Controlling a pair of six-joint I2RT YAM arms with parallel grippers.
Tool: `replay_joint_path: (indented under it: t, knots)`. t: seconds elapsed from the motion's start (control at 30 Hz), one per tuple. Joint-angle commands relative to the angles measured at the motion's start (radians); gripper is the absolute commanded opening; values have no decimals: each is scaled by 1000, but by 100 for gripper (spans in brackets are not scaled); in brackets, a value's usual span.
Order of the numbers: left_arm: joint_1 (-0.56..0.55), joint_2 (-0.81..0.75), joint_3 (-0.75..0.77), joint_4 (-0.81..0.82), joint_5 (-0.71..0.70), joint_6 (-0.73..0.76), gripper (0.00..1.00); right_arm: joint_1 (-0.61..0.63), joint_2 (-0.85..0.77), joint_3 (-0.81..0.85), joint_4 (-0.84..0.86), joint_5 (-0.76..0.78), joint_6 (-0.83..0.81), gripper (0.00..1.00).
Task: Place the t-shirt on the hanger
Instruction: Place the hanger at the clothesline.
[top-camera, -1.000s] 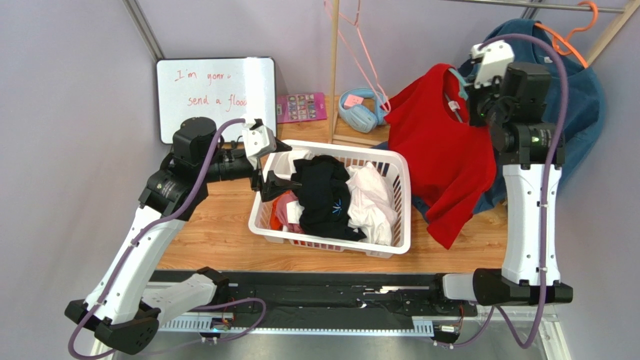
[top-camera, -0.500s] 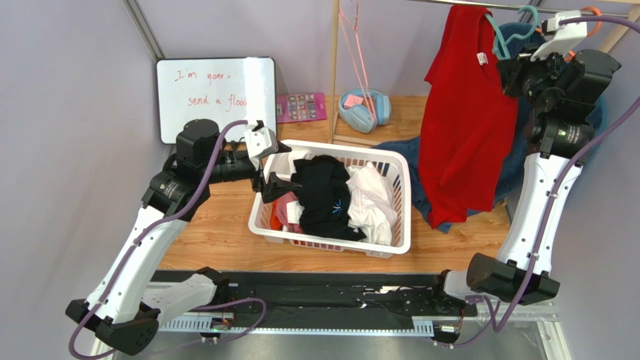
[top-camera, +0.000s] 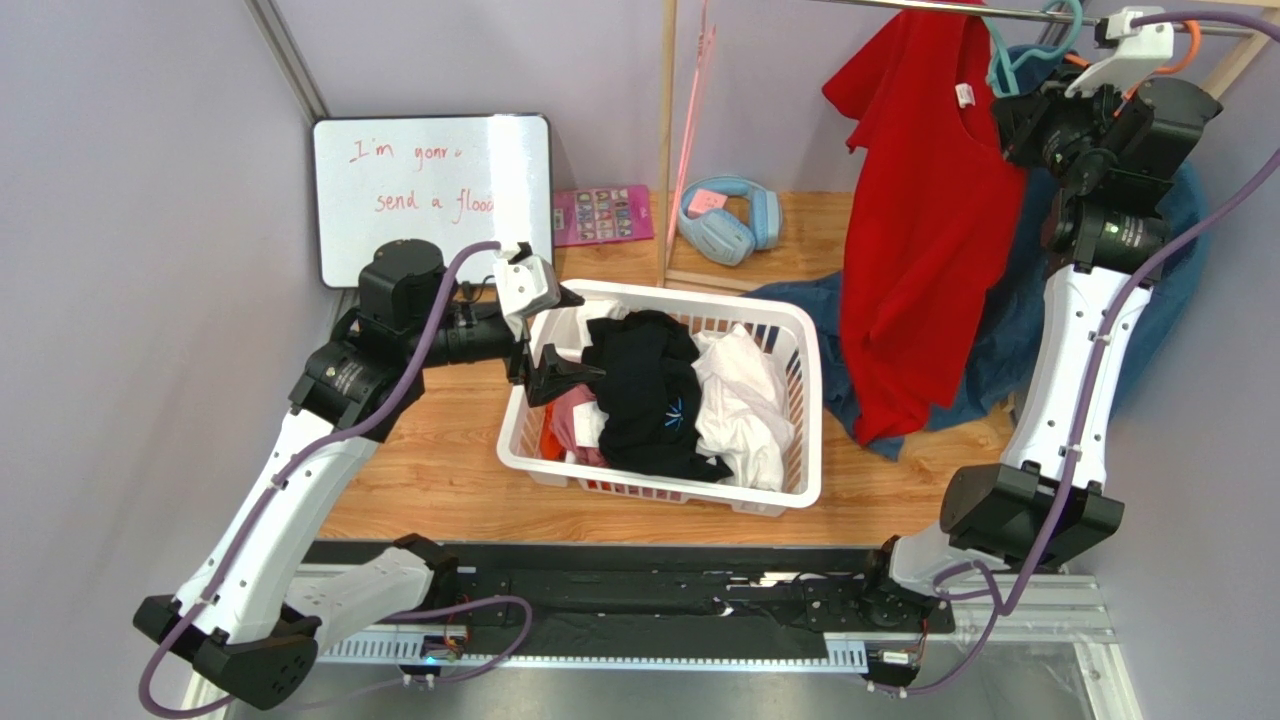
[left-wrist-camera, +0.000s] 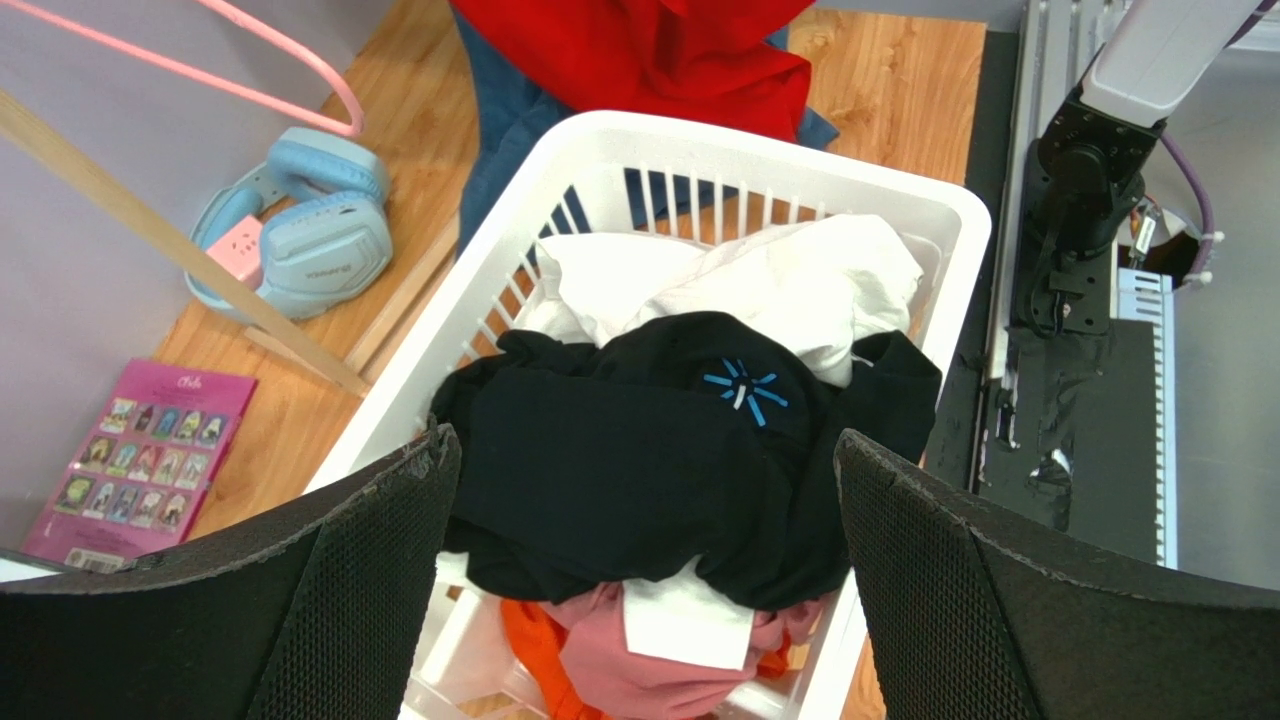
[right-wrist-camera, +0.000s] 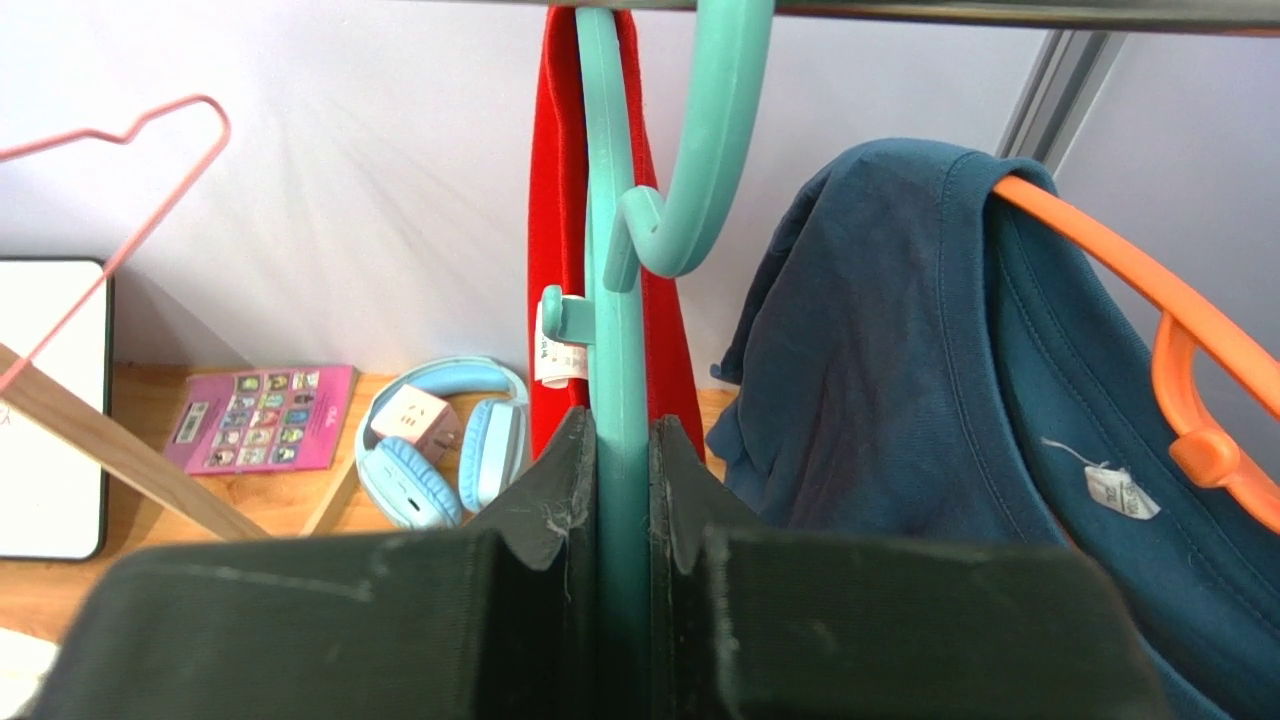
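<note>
1. Right tool: clenched on the hanger, with both fingers pressed against the teal stem just below the hook, and raised high near the metal rail.
2. Hanger: upright. Its hook curves up to the rail at the top edge of the right wrist view; I cannot tell whether it bears on the rail.
3. T-shirt: red, carried on the hanger and hanging at full length above the worktop. Its white neck label shows beside the stem.
4. Left tool: released, fingers spread wide, holding nothing. It is poised over the white basket of laundry, with a black garment uppermost.
5. Blue top: on an orange hanger, just beside the t-shirt.
</note>
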Motion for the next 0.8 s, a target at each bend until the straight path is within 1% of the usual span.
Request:
replay_joint_path:
  t: [0.0,0.1,0.4,0.43,0.5,0.53,0.57,0.6,0.67,0.7,0.77]
  knots:
    - [-2,1,-15,30,5,29,98,-5,0,36,181,42,56,0]
    - [-2,6,-12,30,3,29,98,-6,18,36,208,61,76,0]
    - [-2,22,-4,15,-15,24,99,-6,66,56,182,88,62,0]
    - [-2,24,-3,12,-24,18,99,-6,61,48,171,87,54,1]
    - [-2,30,3,-5,-40,7,99,-5,29,24,159,88,44,7]
    - [-2,30,3,-11,-58,3,99,-6,14,-14,159,84,38,9]
    - [-2,32,3,-21,-67,-8,99,-6,-24,-31,157,79,24,12]
    - [-2,33,-1,-27,-84,-13,99,-6,-41,-48,157,75,19,24]
    - [-2,44,-1,-42,-99,-48,99,-6,-97,-96,155,68,4,41]
    - [-1,51,6,-50,-113,-62,99,-6,-112,-107,152,67,-1,52]
    - [7,76,14,-73,-125,-115,99,-6,-146,-126,140,71,-21,61]
